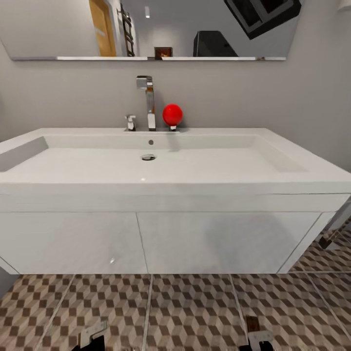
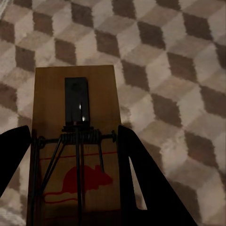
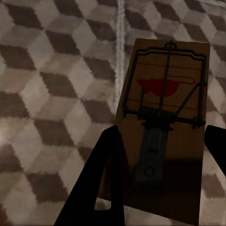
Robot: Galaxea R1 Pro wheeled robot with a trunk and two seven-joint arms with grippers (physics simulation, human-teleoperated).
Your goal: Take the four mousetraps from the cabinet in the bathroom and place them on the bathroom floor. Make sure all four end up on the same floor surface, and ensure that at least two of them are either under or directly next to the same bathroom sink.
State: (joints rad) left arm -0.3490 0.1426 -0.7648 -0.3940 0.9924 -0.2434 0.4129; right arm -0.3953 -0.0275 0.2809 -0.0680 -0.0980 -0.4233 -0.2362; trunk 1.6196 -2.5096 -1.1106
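The white bathroom sink (image 1: 161,165) with its chrome tap (image 1: 147,100) hangs on the wall straight ahead, above the cube-patterned bathroom floor (image 1: 185,307). My left gripper (image 1: 92,335) (image 2: 75,136) is shut on a mousetrap (image 2: 52,94), a brown board with a red mouse print, held well above the tiles. My right gripper (image 1: 258,337) (image 3: 162,134) is shut on another mousetrap (image 3: 160,56) (image 1: 252,323), also over the tiles. Both grippers hang low in front of the sink. The cabinet is out of view.
A red ball-shaped object (image 1: 172,114) stands beside the tap. A mirror (image 1: 146,29) runs along the wall above. The vanity's underside leaves a gap over the floor. A dark object (image 1: 329,239) sits on the tiles at the right.
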